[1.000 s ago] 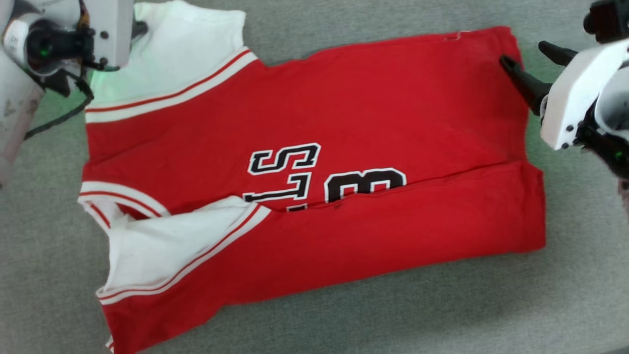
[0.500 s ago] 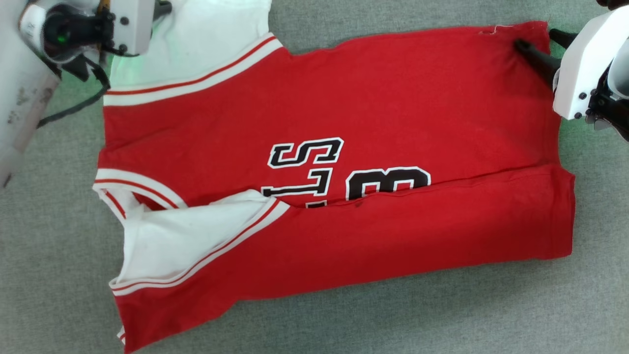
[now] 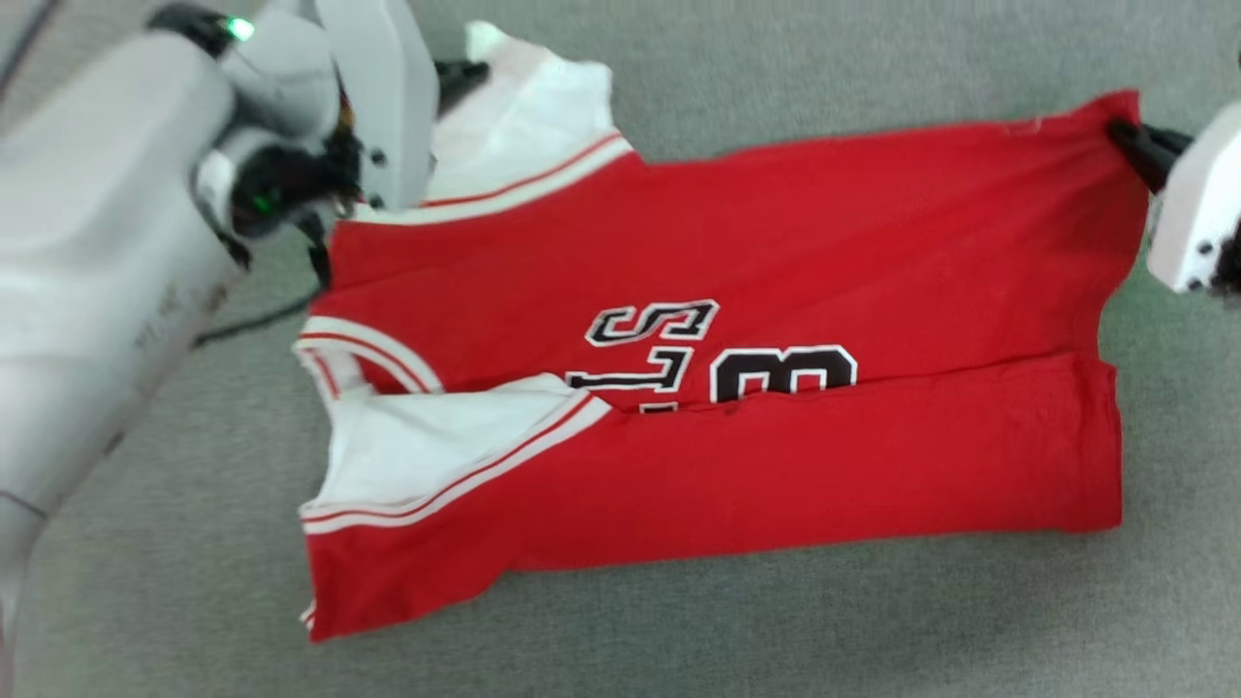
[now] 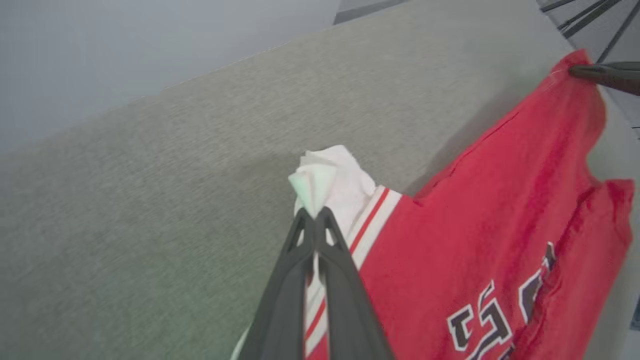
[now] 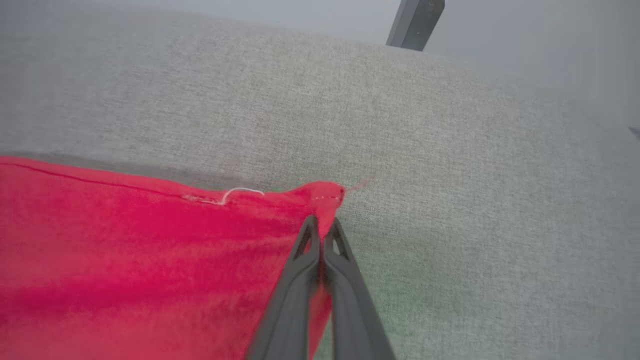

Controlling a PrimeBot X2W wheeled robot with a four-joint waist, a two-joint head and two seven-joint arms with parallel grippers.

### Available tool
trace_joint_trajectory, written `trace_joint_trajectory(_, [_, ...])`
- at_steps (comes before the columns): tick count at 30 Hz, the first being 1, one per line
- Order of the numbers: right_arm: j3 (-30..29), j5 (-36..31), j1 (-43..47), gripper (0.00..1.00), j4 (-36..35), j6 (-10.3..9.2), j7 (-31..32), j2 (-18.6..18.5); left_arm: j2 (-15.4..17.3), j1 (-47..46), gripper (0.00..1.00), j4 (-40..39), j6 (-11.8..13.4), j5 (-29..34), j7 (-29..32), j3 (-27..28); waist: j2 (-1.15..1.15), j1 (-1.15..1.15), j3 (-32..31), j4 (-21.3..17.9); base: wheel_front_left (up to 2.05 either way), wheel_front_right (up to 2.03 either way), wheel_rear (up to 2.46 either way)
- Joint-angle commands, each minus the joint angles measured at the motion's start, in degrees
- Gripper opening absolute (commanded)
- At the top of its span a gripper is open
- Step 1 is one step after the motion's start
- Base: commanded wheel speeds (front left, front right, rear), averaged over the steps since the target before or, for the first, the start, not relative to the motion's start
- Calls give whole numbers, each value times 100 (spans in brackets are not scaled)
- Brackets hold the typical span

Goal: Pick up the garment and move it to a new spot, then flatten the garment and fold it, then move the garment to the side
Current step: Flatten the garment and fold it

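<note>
**Q:** Panel A, the left pincer: what is it doing?
**A:** I am pressing my left pincer (image 4: 315,212) fully together on the tip of the white far sleeve of the garment (image 3: 776,242). A tuft of white cloth is poking out past the fingertips, above the grey counter (image 3: 873,620).

**Q:** Panel B, the right pincer?
**A:** I am clamping my right pincer (image 5: 320,225) together on the far hem corner of the red body, beside a loose white thread (image 5: 242,191) in the seam.

**Q:** Where is the garment lying?
**A:** It is stretching between my two pincers along its far edge, which is casting a shadow on the counter. The near part is lying folded over, its red edge covering the lower part of the black letters and numbers (image 3: 717,354).

**Q:** What is standing around it?
**A:** My pale left forearm (image 3: 97,242) is crossing the left of the head view, beside the collar end. A dark post (image 5: 415,22) is standing beyond the counter's far edge.
</note>
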Motion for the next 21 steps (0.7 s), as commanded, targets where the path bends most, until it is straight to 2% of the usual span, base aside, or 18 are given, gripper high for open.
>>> trace_joint_trajectory(1, [56,77,212,0,-115,-6,-96,-190,72,154,0,-246,7,-40,-280,-70,0,0,-635,449,0,0,0])
trace_joint_trajectory(5, [147,273,670,0,-465,-6,-316,-526,326,494,0,-917,7,-184,-895,-232,0,0,-1027,677,0,0,0])
trace_joint_trajectory(12, [109,430,1546,0,-1242,-6,-536,-1122,1168,1256,0,-2195,7,-388,-1881,-382,0,0,-1447,912,0,0,0])
trace_joint_trajectory(18, [-157,446,2341,0,-1865,-6,-594,-1511,1792,1958,0,-3085,7,-379,-2584,-459,0,0,-1544,1017,0,0,0])
trace_joint_trajectory(21, [-314,472,2823,0,-2202,-6,-497,-1647,1991,2341,0,-3471,47,-330,-2964,-480,0,0,-1516,1033,0,0,0])
